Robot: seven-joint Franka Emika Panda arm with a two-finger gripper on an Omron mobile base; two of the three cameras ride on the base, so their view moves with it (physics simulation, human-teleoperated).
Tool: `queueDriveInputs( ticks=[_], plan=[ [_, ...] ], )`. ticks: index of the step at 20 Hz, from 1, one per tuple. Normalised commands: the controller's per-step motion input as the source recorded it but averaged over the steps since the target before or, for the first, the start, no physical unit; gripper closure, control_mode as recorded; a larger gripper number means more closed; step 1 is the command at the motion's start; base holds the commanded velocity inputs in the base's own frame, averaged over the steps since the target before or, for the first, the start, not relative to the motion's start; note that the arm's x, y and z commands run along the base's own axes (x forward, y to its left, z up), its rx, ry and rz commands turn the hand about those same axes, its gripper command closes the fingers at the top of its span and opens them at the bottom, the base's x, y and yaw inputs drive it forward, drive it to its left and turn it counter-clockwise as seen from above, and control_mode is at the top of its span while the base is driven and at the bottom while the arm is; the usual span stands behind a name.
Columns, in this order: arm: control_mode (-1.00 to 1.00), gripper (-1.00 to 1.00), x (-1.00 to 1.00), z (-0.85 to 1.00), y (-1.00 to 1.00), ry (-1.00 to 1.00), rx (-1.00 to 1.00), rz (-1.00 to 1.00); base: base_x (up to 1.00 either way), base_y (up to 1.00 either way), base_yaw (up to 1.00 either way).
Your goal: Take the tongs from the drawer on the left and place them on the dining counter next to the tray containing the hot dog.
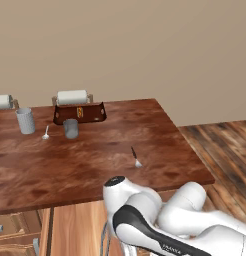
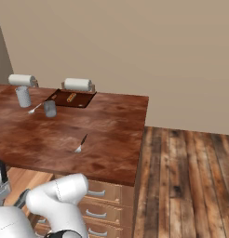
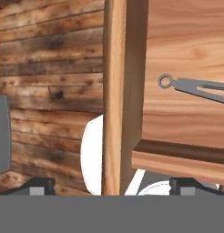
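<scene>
In the hand view the grey metal tongs (image 3: 196, 88) lie on the pale wood floor of the open drawer (image 3: 177, 50), ring end towards the drawer's front panel. My gripper (image 3: 114, 186) hangs open above the drawer's edge, its fingertips (image 3: 38, 186) far apart and holding nothing; the tongs sit up and to the right of it. On the far side of the dining counter (image 1: 95, 165) stands the dark brown tray (image 1: 97, 114) with the hot dog (image 1: 80, 111) inside. From the right base the tray (image 2: 56, 97) and hot dog (image 2: 71, 97) show too.
Two grey cups (image 1: 25, 120) (image 1: 71, 128) and a small spoon (image 1: 46, 133) stand near the tray. A dark-handled fork (image 1: 136, 157) lies mid-counter. Two paper-towel rolls (image 1: 72, 97) (image 1: 2, 101) sit behind. Drawer fronts (image 2: 104, 211) line the cabinet; plank floor (image 2: 191, 186) lies to the right.
</scene>
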Motion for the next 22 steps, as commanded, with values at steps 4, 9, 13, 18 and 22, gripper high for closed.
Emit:
queueDriveInputs(
  ticks=[4,9,13,18,22],
  plan=[
    [-1.00,-1.00,0.00,0.00,0.00,-0.04,0.00,-0.26,0.00,0.00,0.00],
    [-1.00,-1.00,0.00,0.00,0.00,-0.01,0.00,-0.24,0.00,0.00,0.00],
    [-1.00,-1.00,0.00,0.00,0.00,0.00,0.00,-0.24,0.00,0.00,0.00],
    [-1.00,-1.00,0.03,0.00,0.00,0.00,-0.01,-0.20,0.00,0.00,0.00],
    [-1.00,-1.00,0.17,-0.02,0.00,0.00,-0.08,-0.09,0.00,0.00,0.00]
  ],
)
